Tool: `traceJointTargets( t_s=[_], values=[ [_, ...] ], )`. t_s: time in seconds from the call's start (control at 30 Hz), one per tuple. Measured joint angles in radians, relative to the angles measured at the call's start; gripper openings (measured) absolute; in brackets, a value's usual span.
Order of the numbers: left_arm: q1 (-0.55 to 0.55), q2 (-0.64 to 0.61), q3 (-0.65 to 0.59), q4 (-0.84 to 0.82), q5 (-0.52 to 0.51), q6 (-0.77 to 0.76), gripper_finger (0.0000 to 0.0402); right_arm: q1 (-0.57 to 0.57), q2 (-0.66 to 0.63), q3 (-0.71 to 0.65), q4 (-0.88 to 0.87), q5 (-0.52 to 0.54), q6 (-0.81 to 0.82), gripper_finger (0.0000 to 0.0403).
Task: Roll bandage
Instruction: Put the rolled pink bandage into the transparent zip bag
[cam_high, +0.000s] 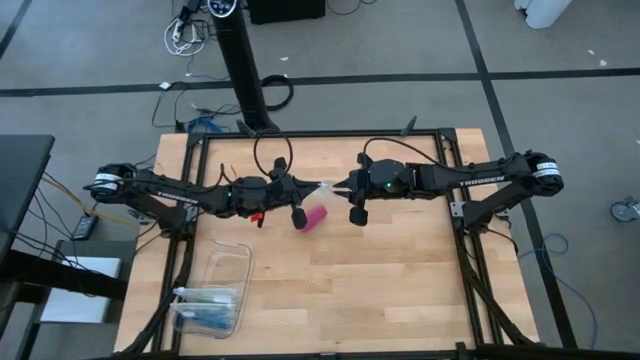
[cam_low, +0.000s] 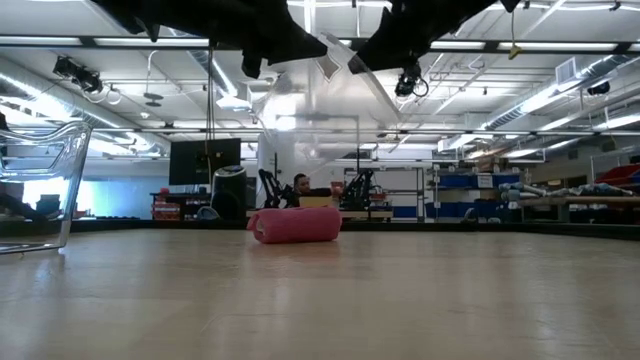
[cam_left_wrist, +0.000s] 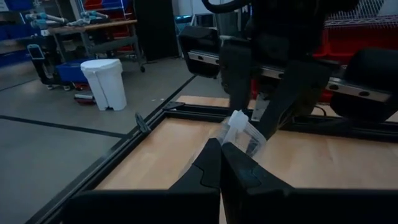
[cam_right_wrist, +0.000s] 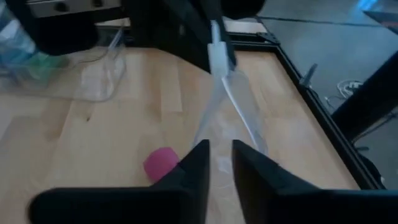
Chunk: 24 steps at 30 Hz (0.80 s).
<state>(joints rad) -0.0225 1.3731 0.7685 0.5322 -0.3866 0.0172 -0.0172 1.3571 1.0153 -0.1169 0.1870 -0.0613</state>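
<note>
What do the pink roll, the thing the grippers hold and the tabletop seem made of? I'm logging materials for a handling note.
Bandage: looks like soft matte fabric, wound into a squashy roll with uneven edges. Bag: seemingly thin clear plastic film, see-through, creased and glinting, hanging between the left gripper and right gripper. Table: apparently light wood boards with visible grain and a smooth finish.

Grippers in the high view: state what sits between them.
A clear plastic bag spans from left gripper to right gripper; the bandage lies below on the table, seen from above.
</note>
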Motion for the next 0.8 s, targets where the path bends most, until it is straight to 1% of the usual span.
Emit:
traceJointTargets(
  t_s=[0.17,0.27,0.33,0.37,0.43,0.53,0.57,0.6,0.67,0.8],
  values=[
    [0.0,0.0,0.0,0.001,0.017,-0.022,0.0,-0.004,0.0,0.0,0.016,0.007,0.022,0.0145],
    [0.0,0.0,0.0,-0.003,0.023,-0.025,0.0,-0.004,0.0,0.0,0.018,0.008,0.007,0.0158],
    [0.0,0.0,0.0,-0.003,0.023,-0.026,0.0,-0.004,-0.003,0.0,0.017,0.005,-0.001,0.0148],
    [0.0,0.0,0.0,-0.003,0.023,-0.026,0.0,-0.004,-0.003,0.0,0.018,-0.004,-0.002,0.0137],
    [0.0,0.0,0.0,-0.003,0.023,-0.028,0.0,-0.004,-0.002,0.0,0.013,-0.025,0.005,0.0102],
    [0.0,0.0,0.0,-0.003,0.023,-0.031,0.0,-0.004,-0.002,0.0,-0.001,-0.031,0.011,0.0033],
    [0.0,0.0,0.0,-0.002,0.023,-0.034,0.0,-0.004,-0.002,0.0,-0.001,-0.032,0.007,0.0017],
    [0.0,0.0,0.0,-0.001,0.023,-0.035,0.0,-0.004,-0.002,0.0,0.0,-0.032,0.007,0.001],
    [0.0,0.0,0.0,0.002,0.023,-0.043,0.0,-0.003,-0.002,0.0,0.011,-0.034,0.014,0.002],
    [0.0,0.001,0.0,0.005,0.023,-0.049,0.0,-0.004,-0.002,0.0,0.012,-0.034,-0.005,0.0065]
  ],
)
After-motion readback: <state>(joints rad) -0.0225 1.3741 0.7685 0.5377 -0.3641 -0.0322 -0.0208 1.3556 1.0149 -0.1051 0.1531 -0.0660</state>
